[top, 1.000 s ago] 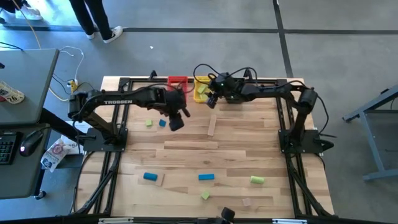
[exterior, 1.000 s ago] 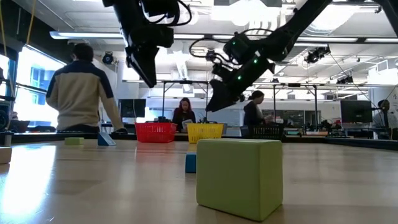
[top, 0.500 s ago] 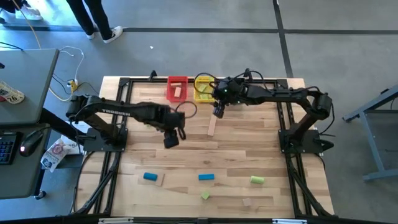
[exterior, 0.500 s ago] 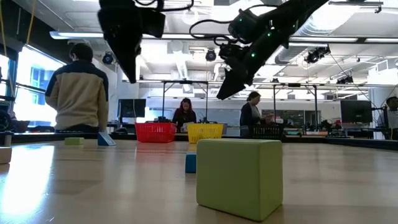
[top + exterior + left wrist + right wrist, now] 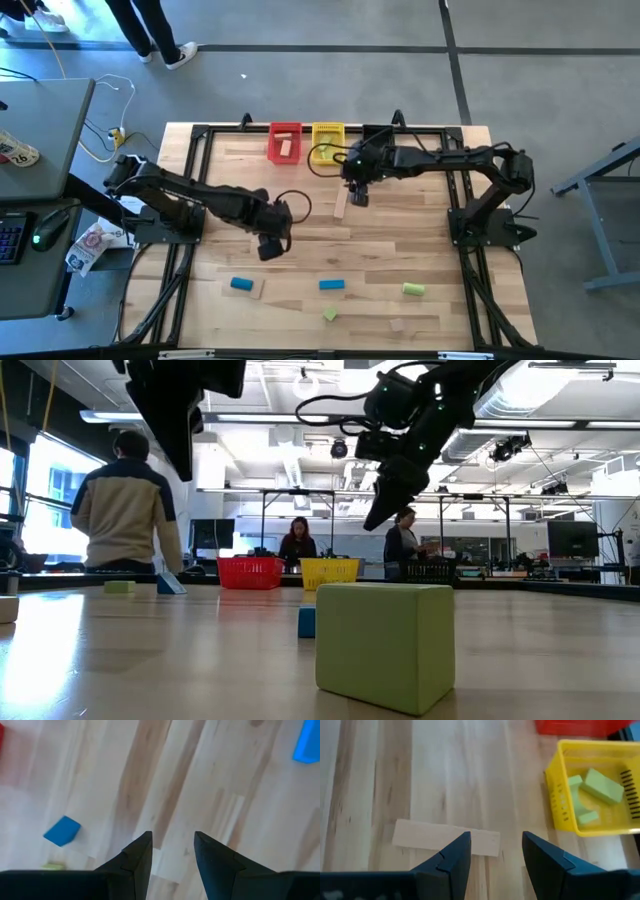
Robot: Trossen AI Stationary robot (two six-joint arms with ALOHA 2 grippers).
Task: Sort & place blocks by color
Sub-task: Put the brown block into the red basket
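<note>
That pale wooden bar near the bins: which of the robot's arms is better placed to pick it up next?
Probably the right. Its hand hangs open high above the table, just beside the wooden bar. The left hand is farther off, above bare table nearer the blue blocks.

Two dark, near-black jointed arms on black frame mounts at the tabletop's left and right edges. Thin black cables looping beside each wrist. Left gripper [image 5: 172, 852] and right gripper [image 5: 495, 852] alike: paired matte black fingers, angular and wedge-shaped, faceted along the inner faces.
</note>
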